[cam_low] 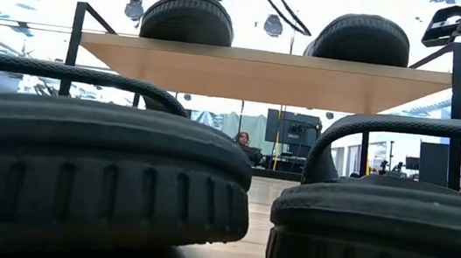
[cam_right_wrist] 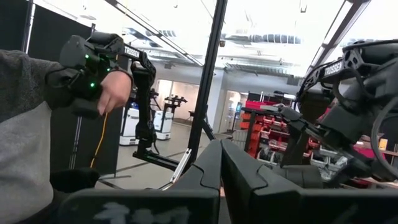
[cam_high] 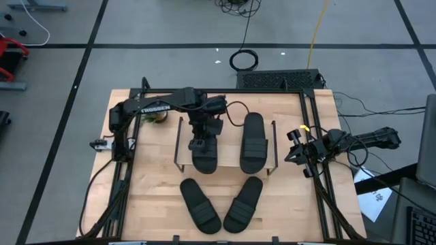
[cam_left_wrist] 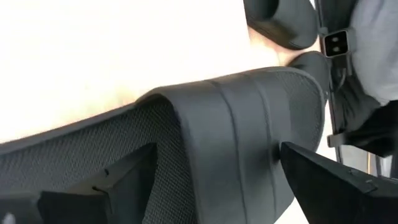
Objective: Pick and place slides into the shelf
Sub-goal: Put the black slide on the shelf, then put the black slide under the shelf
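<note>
Two black slides lie on the shelf's point(cam_high: 269, 160) top board: one point(cam_high: 204, 158) under my left gripper, the other point(cam_high: 253, 143) beside it toward the table's right. Two more slides point(cam_high: 199, 204) point(cam_high: 243, 204) rest sole-down on the table in front of the shelf, filling the low view point(cam_low: 83, 181) point(cam_low: 386, 227). My left gripper point(cam_high: 203, 141) point(cam_left_wrist: 217, 149) is open over the left shelf slide, one finger on each side of its ribbed strap point(cam_left_wrist: 236, 137). My right gripper point(cam_high: 294, 153) point(cam_right_wrist: 221, 165) is shut, waiting at the table's right edge. My left gripper comes from above with its fingers point(cam_left_wrist: 311, 174) standing across the slide's strap, one at each strap edge. Whether they touch the strap cannot be told. The slide lies flat on the shelf's top board.
A small greenish object point(cam_high: 155, 117) sits near the table's far left corner. Black frame rails point(cam_high: 320, 184) run along the table's sides. A person's hand and grey sleeve point(cam_right_wrist: 112, 93) show in the room beyond the right arm. Bare tabletop lies left of the shelf.
</note>
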